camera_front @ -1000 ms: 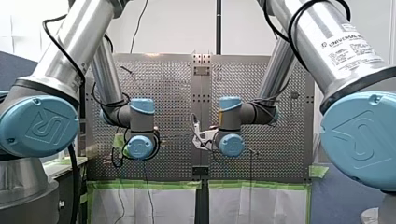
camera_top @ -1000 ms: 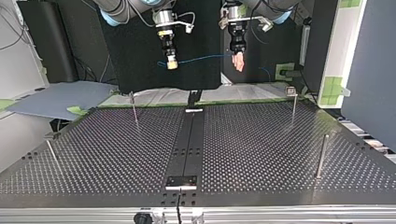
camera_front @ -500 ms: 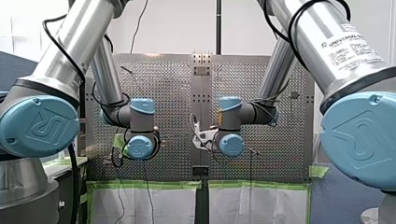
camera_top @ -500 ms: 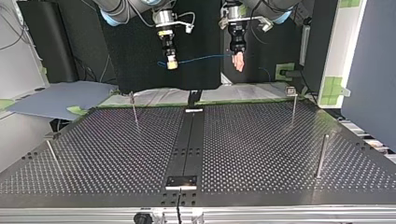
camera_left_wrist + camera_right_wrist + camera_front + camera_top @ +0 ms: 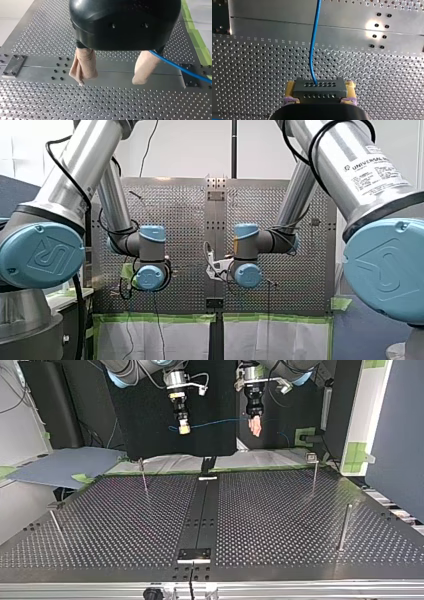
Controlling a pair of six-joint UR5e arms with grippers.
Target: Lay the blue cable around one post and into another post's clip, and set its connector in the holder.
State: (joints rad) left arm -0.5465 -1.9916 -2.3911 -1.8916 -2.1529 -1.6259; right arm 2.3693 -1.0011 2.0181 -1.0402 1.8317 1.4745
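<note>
My right gripper (image 5: 320,86) is shut on a black connector (image 5: 319,92), its yellow pads (image 5: 291,90) on either side. The blue cable (image 5: 314,50) runs out of the connector, away over the table. In the top view this gripper (image 5: 184,428) hangs high behind the table's far edge, and the cable (image 5: 216,422) spans across to my left gripper (image 5: 256,425). In the left wrist view my left gripper (image 5: 108,80) stands open with beige-wrapped fingers (image 5: 83,66). There the cable (image 5: 180,68) comes out from behind one finger and nothing is clamped.
Thin metal posts stand on the perforated table: two at the far side (image 5: 144,476) (image 5: 314,472) and two nearer (image 5: 345,527) (image 5: 55,525). A small plate (image 5: 195,554) sits on the centre rail at the near edge. In the front view the wrists (image 5: 150,275) (image 5: 247,272) hide the grippers.
</note>
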